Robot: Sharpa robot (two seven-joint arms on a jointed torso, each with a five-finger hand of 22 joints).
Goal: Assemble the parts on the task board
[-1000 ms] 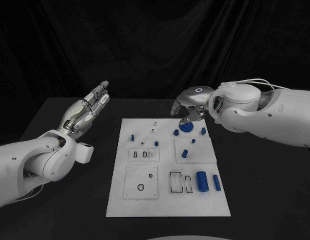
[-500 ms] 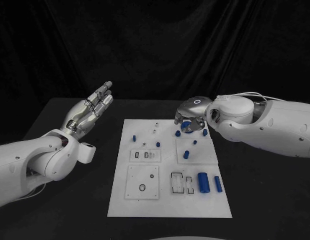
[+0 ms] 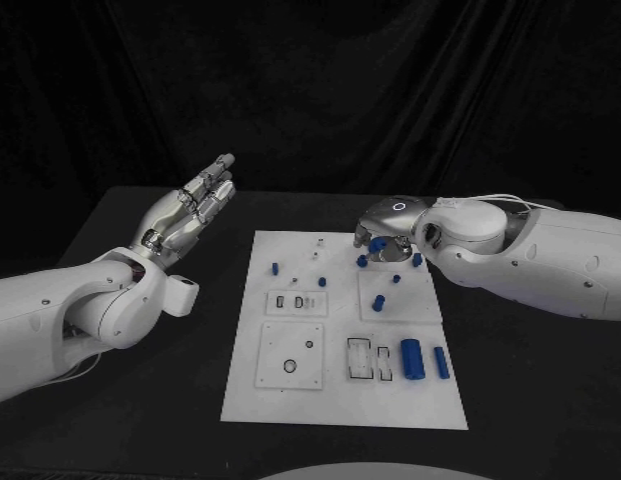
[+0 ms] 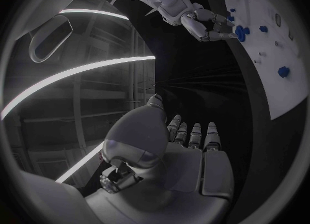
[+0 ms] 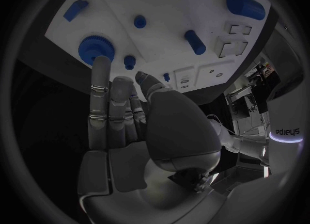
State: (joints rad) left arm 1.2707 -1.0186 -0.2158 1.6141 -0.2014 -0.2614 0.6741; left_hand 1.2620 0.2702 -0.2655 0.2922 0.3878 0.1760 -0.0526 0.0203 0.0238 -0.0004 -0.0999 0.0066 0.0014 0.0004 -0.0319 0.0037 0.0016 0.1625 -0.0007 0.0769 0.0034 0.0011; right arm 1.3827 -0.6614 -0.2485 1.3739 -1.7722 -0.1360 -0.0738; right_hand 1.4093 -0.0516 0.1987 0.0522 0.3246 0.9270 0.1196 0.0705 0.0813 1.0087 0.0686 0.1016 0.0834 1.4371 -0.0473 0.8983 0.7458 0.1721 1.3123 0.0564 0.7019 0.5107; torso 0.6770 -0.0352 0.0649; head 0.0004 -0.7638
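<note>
We see the right hand (image 3: 382, 238) over the white board's (image 3: 339, 400) upper right, fingers just beside a blue gear (image 5: 95, 49), holding nothing; left hand (image 3: 188, 215) spread flat, upper left.

You're looking at two bulky white arms with smooth rounded shells dotted with small dark screws. Each ends in a silver metal hand, the left hand (image 3: 188, 215) and the right hand (image 3: 385, 228), with segmented fingers (image 5: 100, 97). A thin white cable loops over the right wrist, and the robot's body reads "sharpa"
</note>
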